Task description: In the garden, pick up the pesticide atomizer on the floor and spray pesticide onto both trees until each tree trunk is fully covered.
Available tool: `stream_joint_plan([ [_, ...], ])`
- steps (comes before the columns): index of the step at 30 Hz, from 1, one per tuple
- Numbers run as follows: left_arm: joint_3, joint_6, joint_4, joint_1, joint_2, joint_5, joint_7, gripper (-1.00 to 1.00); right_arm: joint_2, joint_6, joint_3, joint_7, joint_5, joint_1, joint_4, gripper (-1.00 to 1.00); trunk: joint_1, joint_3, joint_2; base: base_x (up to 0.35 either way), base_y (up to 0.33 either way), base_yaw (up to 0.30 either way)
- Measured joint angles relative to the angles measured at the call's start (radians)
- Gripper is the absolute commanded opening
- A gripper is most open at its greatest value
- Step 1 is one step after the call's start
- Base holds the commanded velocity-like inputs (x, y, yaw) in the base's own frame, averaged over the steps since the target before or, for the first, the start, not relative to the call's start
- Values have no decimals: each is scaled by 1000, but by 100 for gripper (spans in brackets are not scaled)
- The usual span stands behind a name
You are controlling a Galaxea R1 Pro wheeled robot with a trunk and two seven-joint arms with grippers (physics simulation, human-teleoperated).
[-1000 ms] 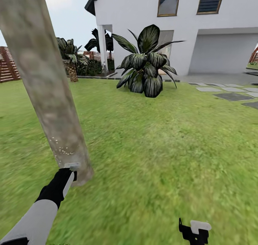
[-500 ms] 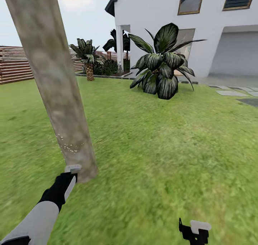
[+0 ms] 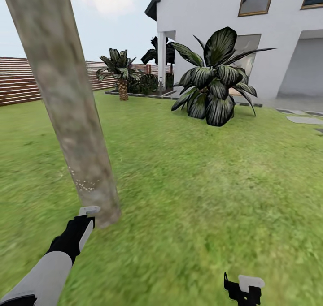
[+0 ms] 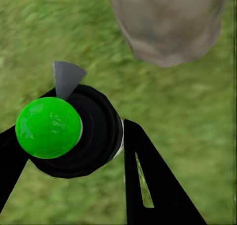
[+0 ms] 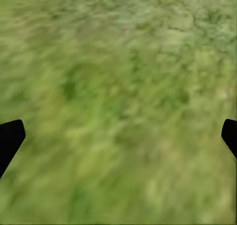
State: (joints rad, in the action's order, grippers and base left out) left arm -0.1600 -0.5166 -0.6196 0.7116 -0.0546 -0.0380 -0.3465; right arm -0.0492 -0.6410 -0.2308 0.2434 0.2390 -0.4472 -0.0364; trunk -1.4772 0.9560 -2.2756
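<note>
One patch of white specks [image 3: 85, 184] low on the tree trunk [image 3: 67, 113] is all the pesticide that shows, so most of that thick grey-tan column looks bare and the job seems far from finished. The left gripper [image 4: 74, 151] is clamped on the pesticide atomizer [image 4: 66, 131], its black fingers pressed on either side of the dark body with the green cap; in the head view the gripper's own pale piece [image 3: 89, 210] sits just beside the foot of the trunk. The main risk, as I judge it, is aim: the nozzle stands so near the base that spray could keep landing on the same low band, or slip past the curved side onto the grass [image 3: 202, 198], leaving the upper trunk uncovered. Raising the arm without backing off might also knock the nozzle against the bark and twist the atomizer in the grip. The right gripper [image 5: 118, 136] hangs over grass with its fingertips far apart and nothing between them. Whether mist is leaving the nozzle right now is hard to tell.
</note>
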Motion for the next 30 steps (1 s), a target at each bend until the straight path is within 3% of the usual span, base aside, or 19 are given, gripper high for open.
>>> stream_joint_plan([
  [6,0,0,-1,0,0,0,0,-100,0,0,0,0,0,0,0,100,0,0,0,196,-232,33],
  [25,2,0,-5,0,5,2,-26,-100,0,0,1,0,0,0,0,100,0,0,0,28,-270,271],
  [30,2,0,-5,0,5,3,-26,-100,0,0,0,0,0,0,0,100,0,0,0,91,-272,71],
])
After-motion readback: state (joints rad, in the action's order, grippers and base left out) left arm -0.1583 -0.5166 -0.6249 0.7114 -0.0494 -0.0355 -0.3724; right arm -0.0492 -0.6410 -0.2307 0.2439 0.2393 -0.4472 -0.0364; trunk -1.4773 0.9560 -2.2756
